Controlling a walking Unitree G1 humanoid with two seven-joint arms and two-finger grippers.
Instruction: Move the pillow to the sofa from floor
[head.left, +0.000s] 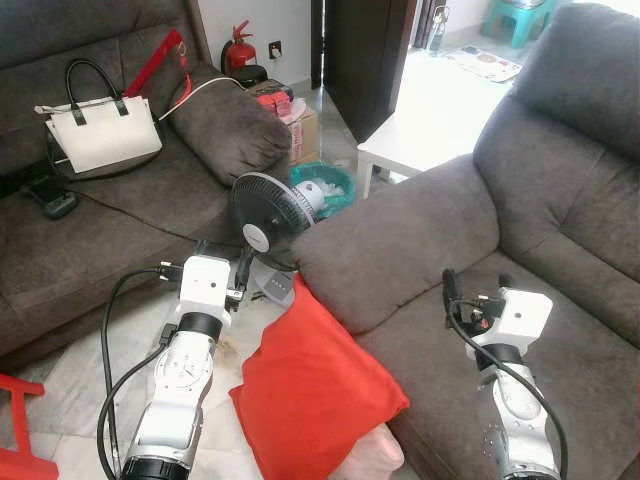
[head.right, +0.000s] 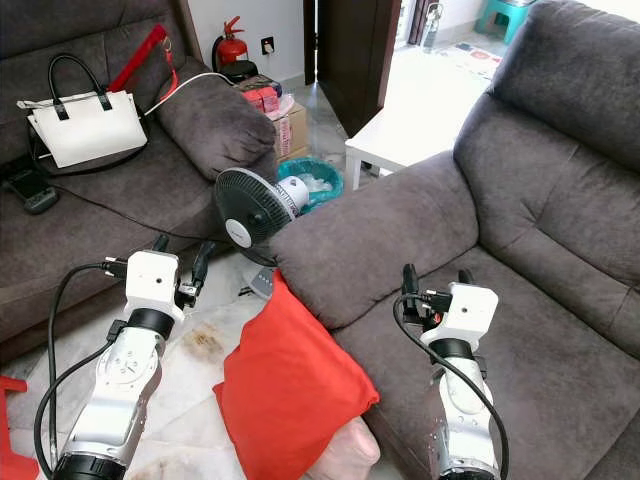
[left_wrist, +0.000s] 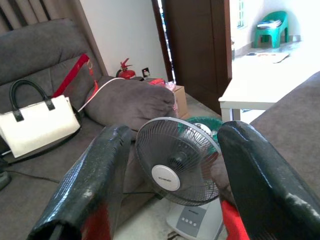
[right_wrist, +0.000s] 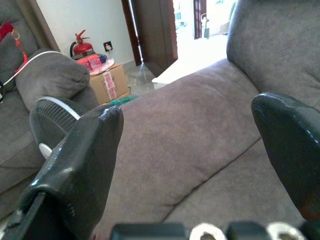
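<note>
Red pillow (head.left: 315, 390) leaning on sofa (head.left: 420, 240), lower edge cut off, both grippers (left_wrist: 172, 175) (right_wrist: 192, 150) spread, seemingly empty

Both eye views look forward and down from the head, taking in the two arms at the bottom of the frame, the fan (head.left: 268, 215) near centre and the armrest (head.left: 400, 240) right of centre; the right eye's picture sits slightly shifted. The left wrist view looks along its black fingers (left_wrist: 92, 185), close on the fan. The right wrist view looks along its own fingers (right_wrist: 75, 165) across the armrest, with the fan at its left edge.
</note>
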